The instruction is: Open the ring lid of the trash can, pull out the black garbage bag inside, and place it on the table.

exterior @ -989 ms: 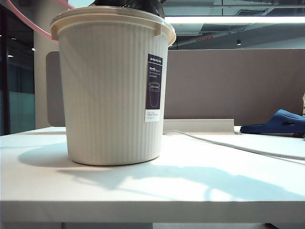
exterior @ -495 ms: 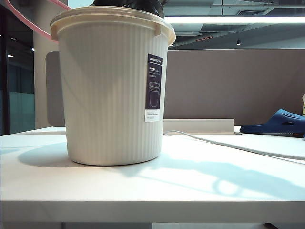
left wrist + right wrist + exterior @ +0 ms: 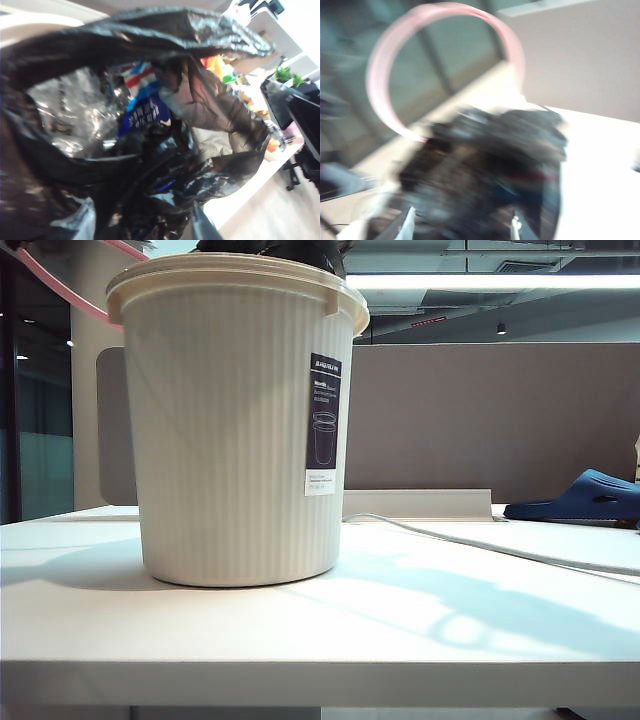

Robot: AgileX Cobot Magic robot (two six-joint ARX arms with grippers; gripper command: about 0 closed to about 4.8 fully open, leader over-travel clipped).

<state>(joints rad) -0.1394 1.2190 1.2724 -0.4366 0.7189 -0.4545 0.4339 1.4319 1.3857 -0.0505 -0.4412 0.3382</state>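
Two grippers are on this job, and neither shows in the exterior view, where the cream ribbed trash can point(image 3: 240, 430) fills the left-centre of the frame on the white table point(image 3: 330, 640). The pink ring lid point(image 3: 62, 292) slants off the rim into the upper left corner. It looks swung up and clear of the opening, so I judge the lid step done and the can mouth free for the pull. The black garbage bag point(image 3: 275, 248) only pokes above the rim at the top edge, so it sits inside the can and is not out yet. The left wrist view is filled with crinkled black garbage bag point(image 3: 150, 165), with a blue, red and white wrapper point(image 3: 142, 107) showing through a gap in the plastic. My left gripper's fingertips are visible at the bottom edge there, and they are apart. My right gripper point(image 3: 461, 227) hangs over the dark bag top point(image 3: 485, 175). Its fingertips point(image 3: 407, 225) stand apart on either side of the bulk, which I read as lining up for a bite, though the blur hides any contact. The pink hoop point(image 3: 376, 75) stands up beyond the bag in that view. Next I judge a firm pinch on the bag top and a straight lift, since a snag on the rim could tip the can. The blue slipper point(image 3: 585, 495) and pale cable point(image 3: 480, 542) lie at the right of the exterior frame, so the bare front of the table looks the best drop spot.
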